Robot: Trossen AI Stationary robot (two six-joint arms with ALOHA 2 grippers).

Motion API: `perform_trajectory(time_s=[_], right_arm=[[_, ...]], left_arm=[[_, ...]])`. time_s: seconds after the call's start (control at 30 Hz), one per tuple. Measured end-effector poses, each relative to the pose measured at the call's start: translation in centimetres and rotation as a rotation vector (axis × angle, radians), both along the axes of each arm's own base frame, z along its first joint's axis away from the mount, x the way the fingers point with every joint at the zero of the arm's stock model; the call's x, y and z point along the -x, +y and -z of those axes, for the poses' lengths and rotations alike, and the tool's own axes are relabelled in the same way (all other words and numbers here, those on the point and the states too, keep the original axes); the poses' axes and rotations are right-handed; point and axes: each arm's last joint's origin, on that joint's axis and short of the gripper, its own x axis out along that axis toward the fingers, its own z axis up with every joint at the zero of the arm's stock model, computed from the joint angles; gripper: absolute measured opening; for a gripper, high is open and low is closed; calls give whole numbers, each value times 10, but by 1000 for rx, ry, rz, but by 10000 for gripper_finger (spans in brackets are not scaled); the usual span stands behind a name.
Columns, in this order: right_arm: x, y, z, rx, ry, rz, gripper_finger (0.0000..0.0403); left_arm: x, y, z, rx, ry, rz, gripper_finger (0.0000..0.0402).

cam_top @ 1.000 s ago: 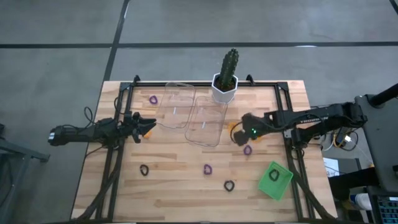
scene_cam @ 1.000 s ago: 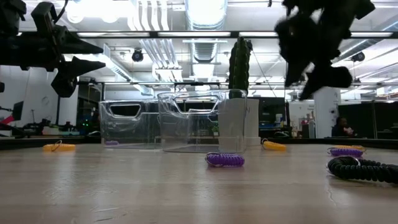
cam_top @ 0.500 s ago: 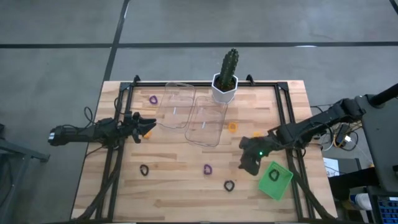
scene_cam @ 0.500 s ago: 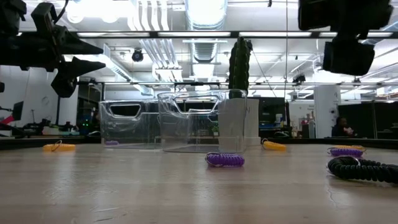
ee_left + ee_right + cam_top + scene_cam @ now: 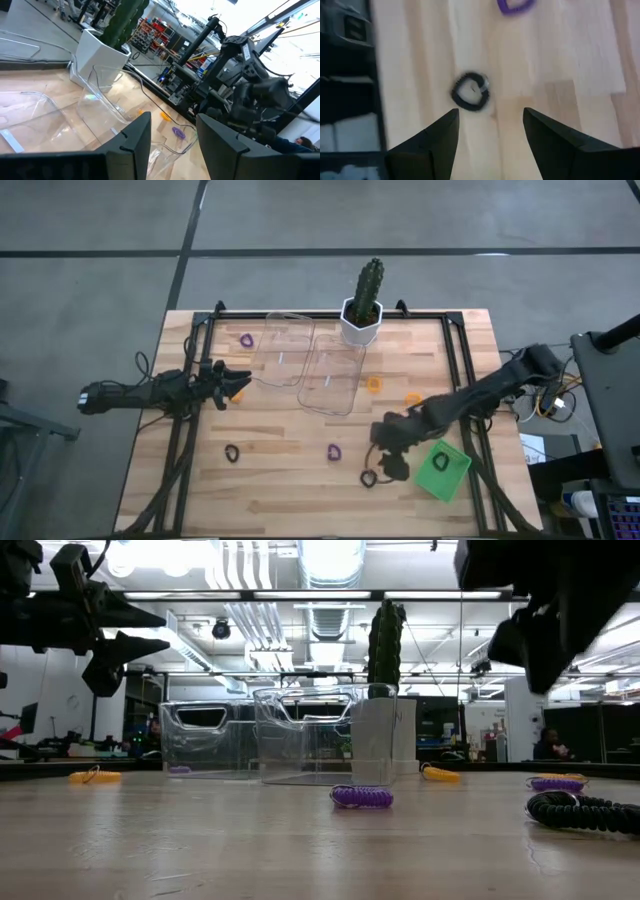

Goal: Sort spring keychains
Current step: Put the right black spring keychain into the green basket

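Several spring keychains lie flat on the wooden table [image 5: 290,490]: a black one [image 5: 369,478], a purple one [image 5: 334,452], another black one [image 5: 232,452], a purple one [image 5: 246,339] and three orange ones [image 5: 374,384] [image 5: 413,397]. My right gripper [image 5: 386,466] hovers open just right of the first black keychain [image 5: 471,92], which lies ahead of its fingertips, untouched; a purple keychain [image 5: 516,5] shows beyond. My left gripper [image 5: 236,385] waits open and empty in the air at the table's left, beside the clear containers.
Two clear plastic containers [image 5: 285,350] [image 5: 333,375] stand at the table's far middle, with a potted cactus [image 5: 364,310] behind them. A green tray [image 5: 443,470] sits near the right front, just right of my right gripper. A black frame [image 5: 458,370] runs along the table's edges.
My right gripper has travelled from beside the clear containers toward the table's near edge and now hangs by the black keychain left of the green tray. The keychains have stayed where they lay.
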Motion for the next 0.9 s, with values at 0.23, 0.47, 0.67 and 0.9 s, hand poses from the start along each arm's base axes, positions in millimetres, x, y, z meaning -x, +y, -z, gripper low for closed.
perform_trajectory(time_s=[0.23, 0.47, 0.67, 0.9], right_arm=[[-43, 22, -1, -34, 38, -106, 217], [-66, 34, -1, 19, 166, -99, 217], [-71, 43, 13, 57, 305, -70, 217], [-78, 49, 40, 83, 372, -62, 217]], left_arm=[[0, 0, 0, 1, 0, 6, 151], [0, -1, 0, 2, 0, 32, 151], [-1, -2, 1, 3, 2, 78, 151], [-1, -2, 1, 3, 2, 82, 151]])
